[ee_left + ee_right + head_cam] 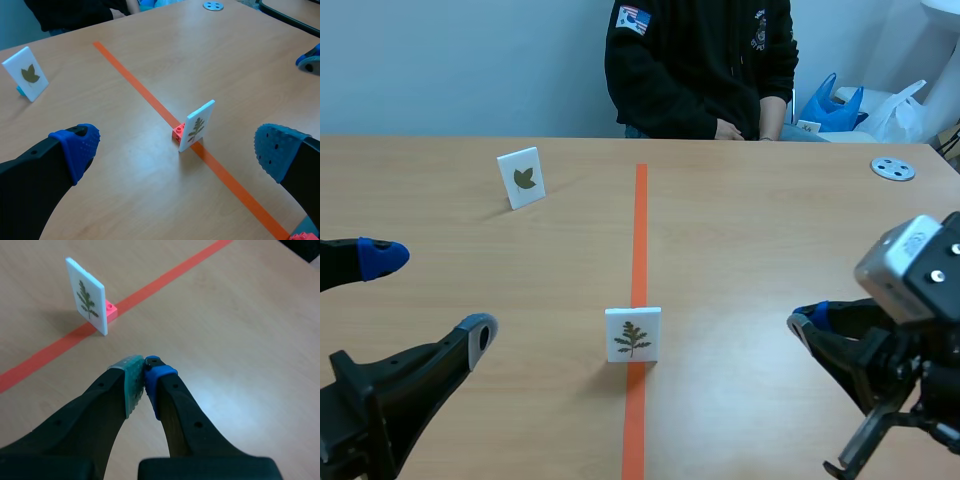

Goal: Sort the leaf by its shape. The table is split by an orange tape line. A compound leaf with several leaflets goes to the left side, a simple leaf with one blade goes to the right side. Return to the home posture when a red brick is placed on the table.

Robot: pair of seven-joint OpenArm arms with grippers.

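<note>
The left tool (429, 297) is held wide open and the right tool (145, 375) is pressed shut on nothing, while the compound-leaf card (633, 335), stood upright on the tape line (640, 230), may be toppled if clipped off-centre on approach

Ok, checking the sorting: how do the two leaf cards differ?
The near card shows a feathery leaf with many leaflets; the far card shows a broad, few-lobed leaf. The near card stands on the orange line on a red base; the far card stands left of it on a blue base. Both are white and upright.
</note>
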